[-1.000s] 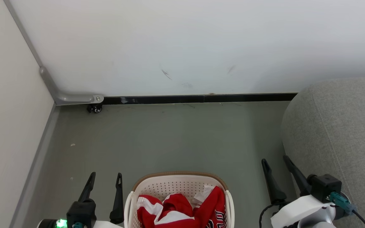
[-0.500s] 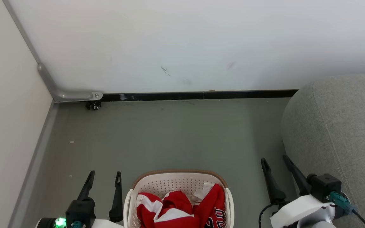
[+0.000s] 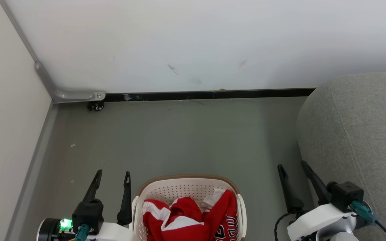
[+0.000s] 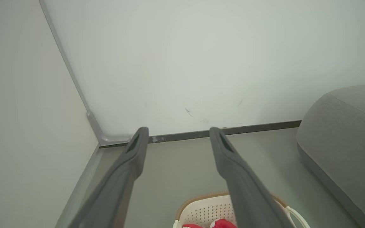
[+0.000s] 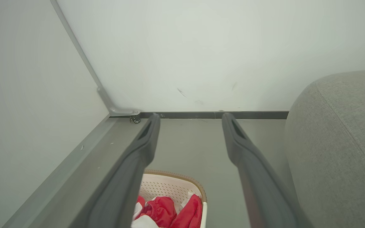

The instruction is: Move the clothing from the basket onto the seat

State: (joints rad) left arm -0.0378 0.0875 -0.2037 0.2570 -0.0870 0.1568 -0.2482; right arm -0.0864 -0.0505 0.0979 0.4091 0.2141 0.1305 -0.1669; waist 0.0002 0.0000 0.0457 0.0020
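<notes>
Head view: clothing [image 3: 186,222] red, white-trimmed, crumpled in basket [image 3: 186,189].

Floor [image 3: 179,134] bears basket [image 3: 179,191] (and seat [image 3: 364,134]).

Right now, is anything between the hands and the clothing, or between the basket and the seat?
Nothing visible. The clothing lies uncovered in the open-topped basket, between the open left hand and right hand. Just floor lies between the basket and the seat to the right.

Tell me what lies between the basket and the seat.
In the head view, the right end effector, open, hangs over bare grey floor between the basket and the seat.
</notes>
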